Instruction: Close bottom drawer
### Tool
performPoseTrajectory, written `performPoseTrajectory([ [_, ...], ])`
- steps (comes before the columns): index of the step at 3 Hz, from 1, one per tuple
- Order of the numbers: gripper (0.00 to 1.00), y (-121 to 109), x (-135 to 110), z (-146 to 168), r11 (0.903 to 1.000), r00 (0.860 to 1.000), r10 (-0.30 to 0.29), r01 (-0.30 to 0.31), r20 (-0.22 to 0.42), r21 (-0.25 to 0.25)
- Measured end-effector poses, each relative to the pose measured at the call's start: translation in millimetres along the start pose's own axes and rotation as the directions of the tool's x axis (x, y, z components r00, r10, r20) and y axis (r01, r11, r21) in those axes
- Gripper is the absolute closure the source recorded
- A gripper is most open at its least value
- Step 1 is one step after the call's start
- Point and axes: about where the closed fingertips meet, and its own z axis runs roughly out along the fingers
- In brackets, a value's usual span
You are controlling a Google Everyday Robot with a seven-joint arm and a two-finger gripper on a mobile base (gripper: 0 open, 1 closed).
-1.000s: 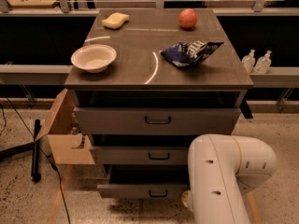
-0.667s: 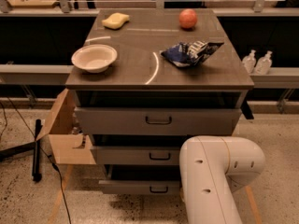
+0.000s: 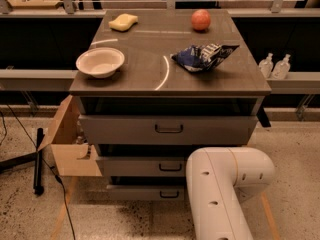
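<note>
Table: smooth grey top, semi-glossy, showing pale curved reflections; bottom drawer: grey painted metal front, matt, with a dark handle of dull finish; bowl: pale, smooth, glossy, ceramic or plastic not distinguishable; sponge: yellow, matt, soft-looking foam; apple: smooth skin, slight sheen; chip bag: crinkled film, glossy; cardboard box: brown cardboard, matt, raw cut edges; arm: smooth white moulded shell, satin finish; the hand is hidden beyond the arm; floor: speckled, stone-like, low sheen.
</note>
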Motion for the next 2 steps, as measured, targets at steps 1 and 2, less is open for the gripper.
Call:
performPoseTrajectory([
  [1,1.0,-8.4,0.5,4.9,0.9997,1.0,-0.015,0.015,-0.006,0.02],
  [2,1.0,-14.9,1.3,8.3,0.9988,0.999,-0.04,0.04,-0.011,0.03],
])
